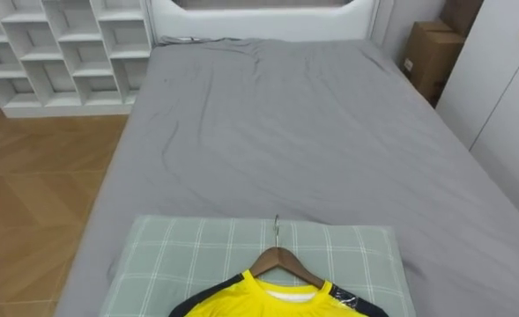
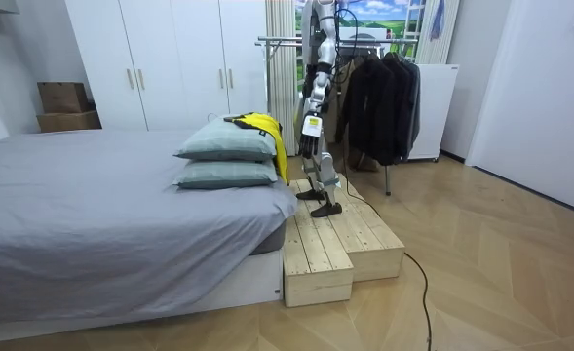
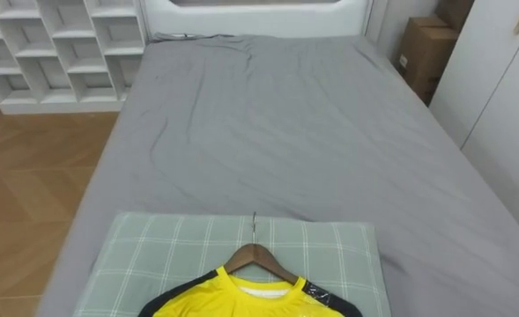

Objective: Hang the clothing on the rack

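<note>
A yellow shirt (image 1: 277,305) with dark shoulder trim lies on a wooden hanger (image 1: 281,261), whose metal hook points up the bed. Both rest on a pale green checked pillow (image 1: 180,255) right below me. From the room view, the shirt (image 2: 265,127) drapes over the top of two stacked pillows (image 2: 228,146) at the bed's end. I stand on a wooden platform (image 2: 335,244) beside those pillows, facing the bed. My left hand (image 2: 311,129) hangs by my side, apart from the shirt.
The grey bed (image 1: 312,132) stretches ahead to a white headboard. A white cube shelf (image 1: 65,53) stands at the far left, and a cardboard box (image 1: 431,53) and wardrobe doors (image 1: 506,88) on the right. Behind me is a clothes rack (image 2: 364,41) with dark garments (image 2: 379,102).
</note>
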Controlling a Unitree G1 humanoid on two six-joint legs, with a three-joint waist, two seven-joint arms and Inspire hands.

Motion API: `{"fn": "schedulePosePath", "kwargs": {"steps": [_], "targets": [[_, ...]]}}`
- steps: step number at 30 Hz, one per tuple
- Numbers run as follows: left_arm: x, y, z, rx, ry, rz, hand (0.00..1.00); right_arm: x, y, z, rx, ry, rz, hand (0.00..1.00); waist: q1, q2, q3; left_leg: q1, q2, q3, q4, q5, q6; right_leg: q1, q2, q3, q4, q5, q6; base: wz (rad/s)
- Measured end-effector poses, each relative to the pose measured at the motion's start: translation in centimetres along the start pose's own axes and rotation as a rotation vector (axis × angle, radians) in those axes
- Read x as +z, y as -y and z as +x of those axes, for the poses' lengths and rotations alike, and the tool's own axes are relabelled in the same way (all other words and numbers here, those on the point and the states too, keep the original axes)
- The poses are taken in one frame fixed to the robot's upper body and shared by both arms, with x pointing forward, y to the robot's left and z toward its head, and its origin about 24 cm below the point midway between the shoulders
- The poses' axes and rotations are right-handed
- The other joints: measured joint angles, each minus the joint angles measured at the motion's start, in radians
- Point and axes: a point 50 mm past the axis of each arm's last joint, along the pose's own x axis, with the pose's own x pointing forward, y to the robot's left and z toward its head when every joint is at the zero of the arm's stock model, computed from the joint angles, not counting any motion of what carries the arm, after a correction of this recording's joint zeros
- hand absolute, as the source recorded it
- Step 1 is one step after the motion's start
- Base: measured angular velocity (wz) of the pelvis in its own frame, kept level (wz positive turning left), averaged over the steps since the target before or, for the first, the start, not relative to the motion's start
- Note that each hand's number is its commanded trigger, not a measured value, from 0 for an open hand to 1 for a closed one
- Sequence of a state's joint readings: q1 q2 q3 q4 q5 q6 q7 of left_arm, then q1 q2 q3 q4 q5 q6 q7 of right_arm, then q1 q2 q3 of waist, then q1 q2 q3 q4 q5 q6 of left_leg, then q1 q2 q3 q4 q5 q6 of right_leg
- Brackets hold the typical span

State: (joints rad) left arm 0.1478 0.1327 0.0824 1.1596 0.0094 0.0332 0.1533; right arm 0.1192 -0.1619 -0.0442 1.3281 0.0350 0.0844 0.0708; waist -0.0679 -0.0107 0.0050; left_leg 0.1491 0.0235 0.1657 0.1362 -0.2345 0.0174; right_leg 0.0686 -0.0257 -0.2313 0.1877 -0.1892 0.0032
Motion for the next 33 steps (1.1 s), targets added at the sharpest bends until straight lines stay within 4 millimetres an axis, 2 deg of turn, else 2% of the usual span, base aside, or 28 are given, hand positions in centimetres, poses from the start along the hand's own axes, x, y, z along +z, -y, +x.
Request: {"fn": "schedulePosePath", "kwargs": {"steps": [7,11,19,26,31,33], "targets": [[0.9,-2.1,0.0,0.196,0.045,-0.126,0.00,-0.2,0.1,0.0,-0.023,-0.006,-0.002,0.00,0.036,0.006,0.0005,0.005,0.001,-0.002,0.000,0.000,0.000,0.005,0.001,0.002,0.000,-0.001,-0.001,0.00],[1.6,-2.7,-0.1,0.287,0.091,-0.118,0.00,-0.3,0.3,0.0,-0.037,-0.007,0.006,0.00,0.048,0.011,0.0017,0.007,0.000,-0.016,-0.001,0.000,0.000,0.013,0.000,-0.010,-0.002,0.000,-0.001,0.09],[3.7,-5.1,-1.2,0.569,0.247,-0.112,0.00,-0.5,0.8,-0.1,-0.060,0.014,0.007,0.00,0.045,0.022,0.0016,0.012,-0.002,-0.025,-0.001,0.000,0.000,0.020,0.000,-0.019,-0.002,-0.001,-0.001,0.03],[5.2,-6.1,-2.2,0.730,0.375,-0.076,0.00,-0.4,0.9,-0.1,-0.064,0.023,0.012,0.00,0.035,0.026,0.0006,0.011,-0.003,-0.034,-0.001,0.000,0.000,0.026,-0.003,-0.029,-0.004,-0.001,-0.001,0.04],[8.0,-6.8,-3.3,0.851,0.529,-0.065,0.00,-0.2,1.7,-0.2,-0.081,0.028,0.011,0.00,0.028,0.043,-0.0078,0.012,-0.004,-0.037,0.001,0.000,0.000,0.027,-0.003,-0.030,0.000,-0.001,-0.001,0.01],[8.8,-6.8,-3.7,0.874,0.579,-0.057,0.00,0.0,1.8,-0.2,-0.081,0.031,0.007,0.00,0.019,0.045,-0.0081,0.012,-0.004,-0.037,0.002,0.000,0.000,0.027,-0.003,-0.030,-0.001,-0.001,-0.001,0.00]]}}
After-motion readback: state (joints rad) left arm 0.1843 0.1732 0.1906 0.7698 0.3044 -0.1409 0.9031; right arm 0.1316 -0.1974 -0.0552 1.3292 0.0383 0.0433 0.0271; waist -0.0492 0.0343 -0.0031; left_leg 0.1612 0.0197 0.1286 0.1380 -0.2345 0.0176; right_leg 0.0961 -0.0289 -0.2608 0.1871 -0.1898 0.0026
